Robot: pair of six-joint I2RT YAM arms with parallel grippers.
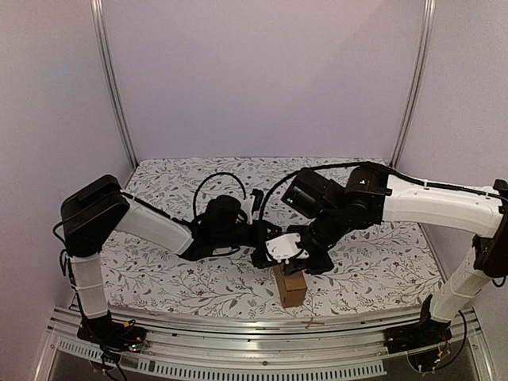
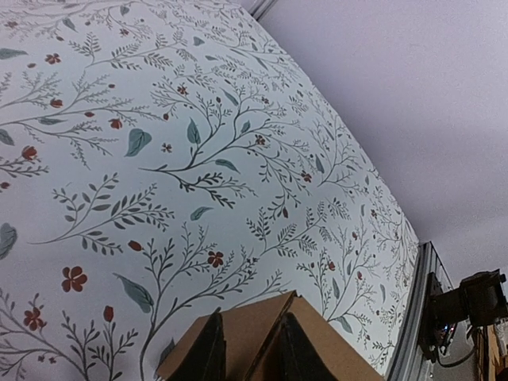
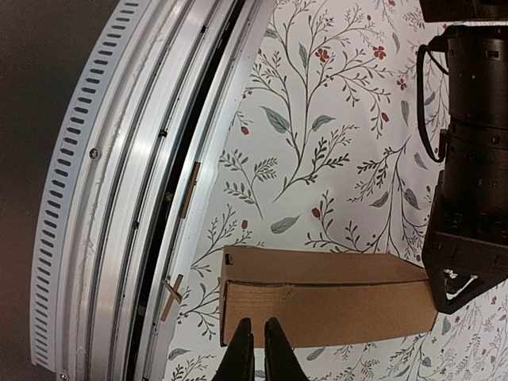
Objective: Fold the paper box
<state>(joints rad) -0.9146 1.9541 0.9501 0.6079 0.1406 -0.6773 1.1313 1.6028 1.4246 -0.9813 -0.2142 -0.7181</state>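
Both arms reach in and meet low in the middle, toward the near side. The left arm [image 1: 155, 226] has its shoulder up at the near left, with the white forearm sloping down to the right and the wrist low. The right arm [image 1: 436, 202] has its elbow way out right, forearm running left, wrist tipped down. The left gripper [image 2: 252, 317] has its fingers a bit apart, and I honestly can't tell if it's clamping. The right gripper [image 3: 259, 321] is pinched nearly together, just a sliver of gap.
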